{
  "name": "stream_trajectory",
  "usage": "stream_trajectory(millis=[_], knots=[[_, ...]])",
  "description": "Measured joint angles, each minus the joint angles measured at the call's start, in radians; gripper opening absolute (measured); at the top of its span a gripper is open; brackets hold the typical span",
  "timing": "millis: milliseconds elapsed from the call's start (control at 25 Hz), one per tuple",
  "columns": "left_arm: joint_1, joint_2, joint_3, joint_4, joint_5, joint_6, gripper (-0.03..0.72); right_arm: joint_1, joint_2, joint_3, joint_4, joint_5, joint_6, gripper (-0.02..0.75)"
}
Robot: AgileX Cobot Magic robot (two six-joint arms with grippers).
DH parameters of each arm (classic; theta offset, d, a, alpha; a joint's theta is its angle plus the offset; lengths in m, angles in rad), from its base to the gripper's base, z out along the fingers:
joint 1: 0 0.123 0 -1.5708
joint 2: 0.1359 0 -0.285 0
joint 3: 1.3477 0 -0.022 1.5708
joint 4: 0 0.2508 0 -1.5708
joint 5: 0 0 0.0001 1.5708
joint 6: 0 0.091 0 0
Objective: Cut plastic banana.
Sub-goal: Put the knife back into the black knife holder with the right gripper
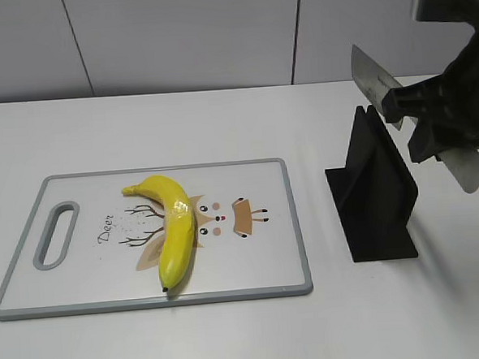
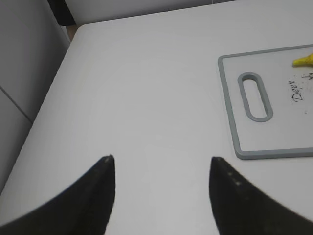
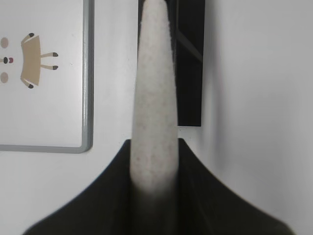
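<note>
Landmark for all positions: cutting board [image 1: 254,288].

Left gripper [image 2: 161,169]: fingers spread apart, nothing between them, hovering over bare table [image 2: 146,88] off the board's handle end. In the left wrist view only the handle slot [image 2: 254,96] and a yellow sliver of the banana's stem end at the frame edge are seen. This gripper is well apart from the banana.

Banana [image 1: 174,232]: lies on the board, near its centre, across the printed deer. Stem end points to the board's far-left side, dark tip sits near the front rim. It curves, belly away from the handle end.

Handling, judged: glossy hard plastic, so light, stiff and slippery; likely to roll or skid under a blade unless pinned. Best hold looks like the stem half, leaving the middle free for the cut. Not fragile.

Black knife stand [image 1: 375,196]: on the table just right of the board, apparently empty.

Right gripper [image 1: 418,107]: clamped on a knife [image 1: 373,80], held in the air above and right of the stand. In the right wrist view the knife runs out between the closed fingers over the stand, with the board's right rim to its left. Blade is well apart from the banana, with the board's right half and the stand between them.
</note>
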Motion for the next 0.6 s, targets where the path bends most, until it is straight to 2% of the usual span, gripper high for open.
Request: stream_trajectory(millis=[360,600], knots=[[0.0,0.0,0.0,0.0,0.0,-0.002,0.565,0.0,0.072,0.005,-0.025,-0.002,0.001,0.162],[0.0,0.0,0.001,0.0,0.0,-0.002,0.564,0.0,0.108,0.008,0.005,-0.002,0.001,0.162]])
